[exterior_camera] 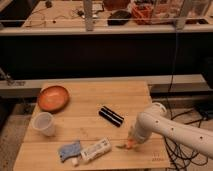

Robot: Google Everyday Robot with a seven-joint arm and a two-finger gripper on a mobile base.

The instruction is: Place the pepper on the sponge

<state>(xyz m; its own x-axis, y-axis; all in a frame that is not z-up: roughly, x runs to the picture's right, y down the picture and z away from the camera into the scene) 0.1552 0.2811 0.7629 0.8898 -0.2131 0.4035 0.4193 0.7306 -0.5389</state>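
From my station I see the wooden tabletop (90,95) with the white arm (170,127) coming in from the right side and bending down to its front right part. The gripper (131,141) is low at the surface there, and its jaws are closing on the pepper (126,146). I can see only a small orange piece of the pepper below the gripper, with the greenish stem tip pointing to the left. It seems to be at the level of the wood, but I cannot tell if it touches the wood or is a little above it. The sponge (69,150) lies flat near the front left edge, blue-grey and with uneven borders, well apart from the pepper. Between them lies a white packet (96,149), a little slanted, with its left end just beside the sponge. A small white thing (75,161) sits in front of the sponge, too small for me to say what it is. Further back on the left there is a round orange bowl (52,98), and in front of it a white cup (44,123) stands upright. Near the middle of the tabletop lies a black oblong object (111,116), placed diagonally, apart from everything else. On the floor to the right, dark cables (176,146) run under the arm.
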